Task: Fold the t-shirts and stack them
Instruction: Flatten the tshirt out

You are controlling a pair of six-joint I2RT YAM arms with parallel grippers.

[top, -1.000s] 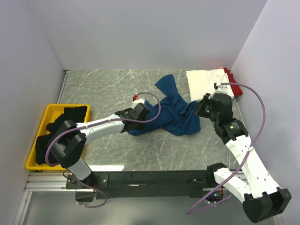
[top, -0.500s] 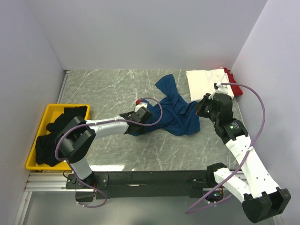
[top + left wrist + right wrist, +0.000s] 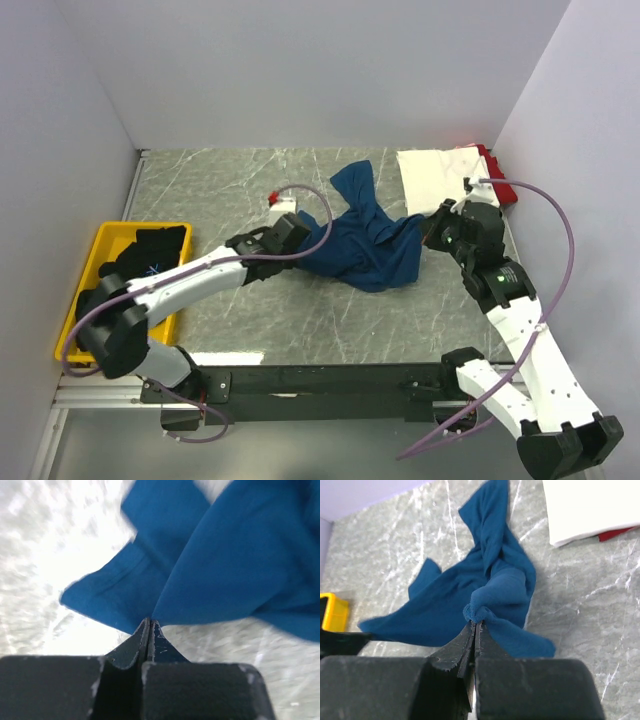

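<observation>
your grey marbled table (image 3: 250, 180) carries a crumpled navy-blue cloth t-shirt (image 3: 365, 250). well left of that shirt sits a yellow plastic tray (image 3: 140, 226) holding black t-shirts (image 3: 140, 250). behind the shirt's right end lies a folded white t-shirt (image 3: 435, 175), seemingly atop a red t-shirt (image 3: 505, 190). your left gripper (image 3: 150, 622) is clamped on the shirt's left edge, and your right gripper (image 3: 472, 625) is pinching a bunched fold at its right edge.

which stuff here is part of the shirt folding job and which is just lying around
Job: blue tee, pinched by left tool and right tool; white tee; red tee; black tees.
Lying about: yellow bin holding the black tees; marble table.
</observation>
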